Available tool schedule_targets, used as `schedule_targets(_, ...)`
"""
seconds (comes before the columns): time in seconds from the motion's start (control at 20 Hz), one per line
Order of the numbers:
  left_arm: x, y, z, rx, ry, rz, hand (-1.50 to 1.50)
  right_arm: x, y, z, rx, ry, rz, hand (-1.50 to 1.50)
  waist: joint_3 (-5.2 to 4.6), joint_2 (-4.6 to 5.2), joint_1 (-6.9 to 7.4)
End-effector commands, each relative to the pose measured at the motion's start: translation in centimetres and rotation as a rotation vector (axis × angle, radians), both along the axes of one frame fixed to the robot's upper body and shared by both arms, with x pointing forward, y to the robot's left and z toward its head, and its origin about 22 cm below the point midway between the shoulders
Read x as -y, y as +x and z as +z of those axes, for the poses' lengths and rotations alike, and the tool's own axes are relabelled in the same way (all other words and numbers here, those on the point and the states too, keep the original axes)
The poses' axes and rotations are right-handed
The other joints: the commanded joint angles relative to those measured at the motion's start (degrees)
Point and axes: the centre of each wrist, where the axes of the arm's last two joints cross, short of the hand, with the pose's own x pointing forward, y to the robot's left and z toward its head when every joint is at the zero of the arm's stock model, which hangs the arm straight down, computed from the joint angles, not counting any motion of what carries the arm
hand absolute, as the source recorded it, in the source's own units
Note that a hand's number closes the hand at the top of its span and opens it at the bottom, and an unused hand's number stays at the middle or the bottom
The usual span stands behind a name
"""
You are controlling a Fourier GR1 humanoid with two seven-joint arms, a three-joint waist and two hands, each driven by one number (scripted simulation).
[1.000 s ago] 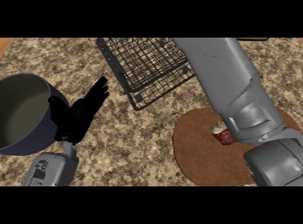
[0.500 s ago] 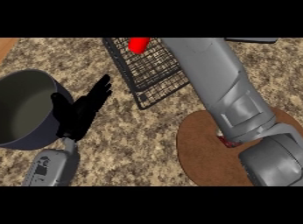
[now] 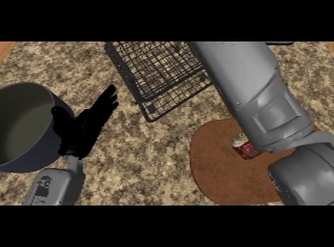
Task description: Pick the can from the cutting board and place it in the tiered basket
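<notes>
looking down, pretty much the whole view was taken up by the speckled counter (image 3: pixel 148 159). next in size, the right forearm (image 3: pixel 259 103) was seen crossing from the lower right up toward the top edge, and the right hand itself couldn't be seen at all, so nothing could be said about its fingers. the black wire tiered basket (image 3: pixel 159 72) was laid out at top centre, partly covered by that forearm. a dark pot (image 3: pixel 17 128) was parked at the left edge. the round brown cutting board (image 3: pixel 227 166) was found at lower right, and the left hand (image 3: pixel 88 125) was held beside the pot with fingers straight and relaxed, nothing grasped. smallest of all, the can (image 3: pixel 246 148) was spotted on the cutting board, half hidden behind the forearm.
</notes>
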Motion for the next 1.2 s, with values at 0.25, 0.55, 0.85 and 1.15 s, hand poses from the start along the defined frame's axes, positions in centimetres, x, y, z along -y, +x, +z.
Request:
schedule_targets(0.25, -1.9, -1.0, -1.0, -0.013, -0.002, 0.046, 0.0, 14.1, 2.8, -1.9, -0.083, -0.033, -0.093, -1.5, 0.12, -0.49, -2.43)
schedule_targets(0.55, -2.6, -0.9, -0.8, 0.005, -0.005, 0.064, 0.0, 25.1, 1.9, -0.5, -0.107, -0.112, 0.036, -1.5, 0.15, -0.57, -2.83)
schedule_targets(0.85, -1.1, -0.2, 0.2, -0.003, 0.007, 0.015, 0.0, 35.0, -1.0, 0.5, -0.106, -0.14, 0.064, -1.5, 0.18, -0.21, -2.33)
schedule_targets(1.15, -0.7, 0.1, -0.7, 0.007, -0.012, 0.034, 0.0, 41.2, -4.2, 1.6, -0.101, -0.153, 0.034, -1.5, 0.17, 0.01, -1.84)
